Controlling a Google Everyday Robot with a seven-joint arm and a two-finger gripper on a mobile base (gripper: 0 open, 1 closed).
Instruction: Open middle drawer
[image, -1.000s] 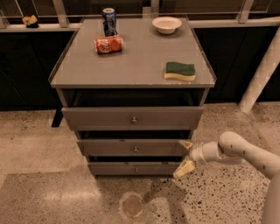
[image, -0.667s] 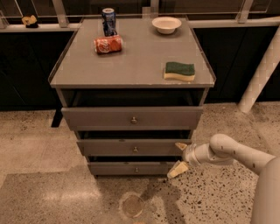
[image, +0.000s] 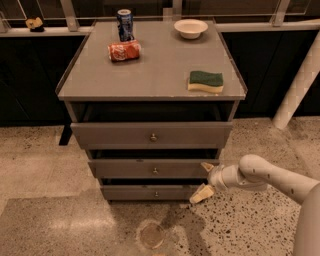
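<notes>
Since the earlier frames the end effector has edged toward 9 o'clock and now hangs just beside the right end of the drawer fronts, its two fingers spread apart and holding nothing.

The middle drawer sits second in the stack, its grey front between a wider front above and a narrower one below. The end effector is at its 3 o'clock. How far out it already stands cannot be told.

Handling, as a judgement: the drawer is stiff and runs along one line only, so it should be drawn straight toward 6 o'clock. It looks shallow and probably light. The one hold is its small round metal knob at the panel's centre. The knob is smooth and likely slippery, so the fingers should close on either side of it.

Count:
- Three drawers, one knob on each.
- On the surface:
  - two cans: a blue can upright and a red can on its side;
  - one bowl;
  - one sponge.
- One end effector.
</notes>
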